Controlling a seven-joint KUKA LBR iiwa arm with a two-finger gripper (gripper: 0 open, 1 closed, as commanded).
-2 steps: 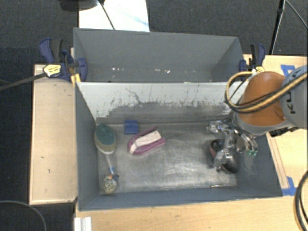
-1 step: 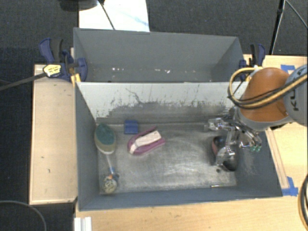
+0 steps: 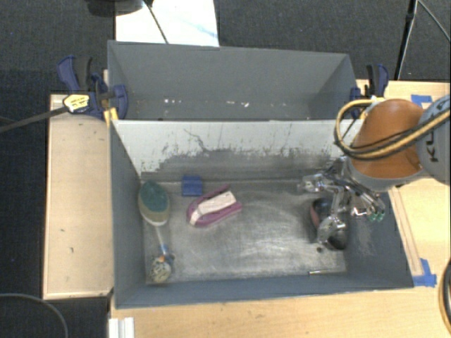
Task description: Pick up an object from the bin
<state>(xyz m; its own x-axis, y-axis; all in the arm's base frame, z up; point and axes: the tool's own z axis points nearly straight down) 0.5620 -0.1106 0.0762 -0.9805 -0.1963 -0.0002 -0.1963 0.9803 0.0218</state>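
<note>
My gripper (image 3: 332, 222) is low in the right part of the bin, close to the right wall. A small dark object (image 3: 317, 213) with a reddish spot lies right beside and partly under it; its shape is mostly hidden by the gripper. I cannot tell whether the two touch. A purple and white oblong object (image 3: 213, 208) lies left of the bin's middle, well away from the gripper.
A small blue block (image 3: 192, 185) sits by the back wall at the left. A dish brush with a teal head (image 3: 153, 201) and a clear handle lies along the left wall. The arm's orange cover and cables hang over the right rim.
</note>
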